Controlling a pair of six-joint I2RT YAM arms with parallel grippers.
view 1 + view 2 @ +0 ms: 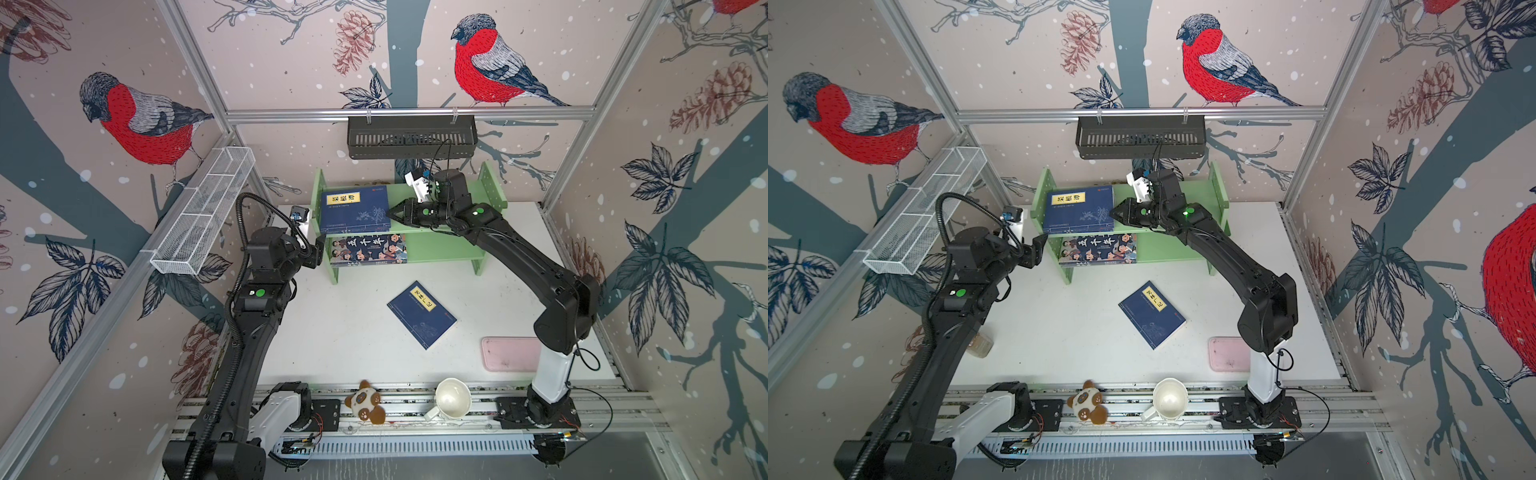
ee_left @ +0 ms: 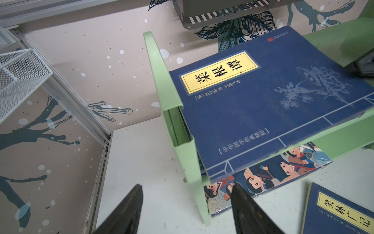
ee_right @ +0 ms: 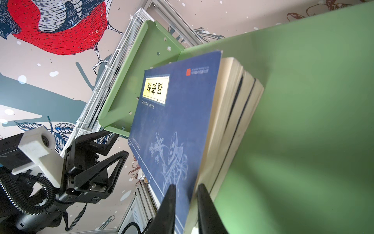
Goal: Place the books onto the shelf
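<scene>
White table (image 1: 332,332), bird-print walls on three sides. Shelf (image 1: 440,249) stands at the table's back. Upper tier: navy stack (image 3: 238,113) lies flat at the left end, just beside the side panel. Right gripper (image 1: 390,213) is narrowed and is at the stack's right edge. Lower tier: cartoon book (image 1: 369,248) lies flat, poking out the front. Left gripper (image 1: 319,249) has its fingers spread and empty, just outside the left panel. Loose book (image 1: 422,313) lies askew on the table, in front of the shelf.
</scene>
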